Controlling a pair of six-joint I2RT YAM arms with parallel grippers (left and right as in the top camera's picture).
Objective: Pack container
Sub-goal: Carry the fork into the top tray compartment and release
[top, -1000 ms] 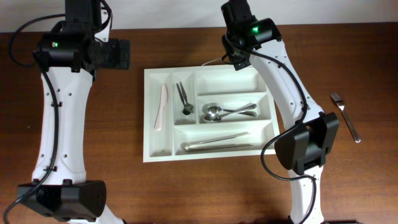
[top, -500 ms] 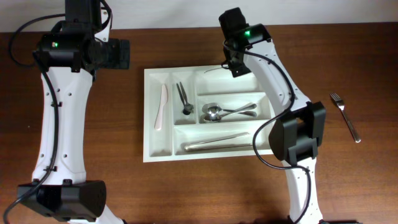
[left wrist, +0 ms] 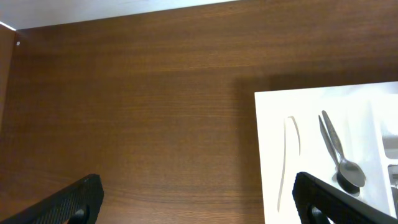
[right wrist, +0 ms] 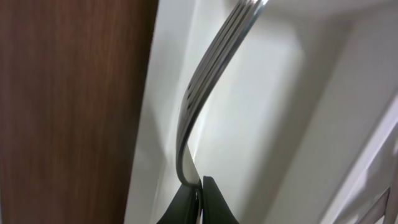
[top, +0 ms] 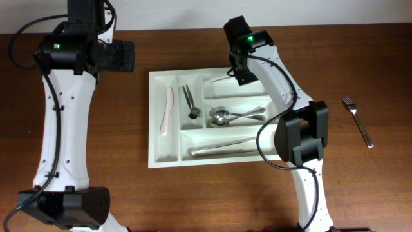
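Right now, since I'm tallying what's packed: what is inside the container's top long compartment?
Only a fork, pinched by the right gripper, its tines over the compartment floor; contact is unclear. The floor that shows is bare; the arm covers part of it.

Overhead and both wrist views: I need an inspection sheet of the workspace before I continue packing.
Surface: brown wooden table, no marks seen.
Job's things: white tray holds a white knife, two small spoons, two spoons, long metal utensil; held fork over the top long compartment.
Clutter: loose fork on the table right of the tray.
Grippers: right gripper shut on the held fork; left gripper open, empty, beside the tray.
Cables: black cables along both arms.
Surroundings: pale wall behind the table.
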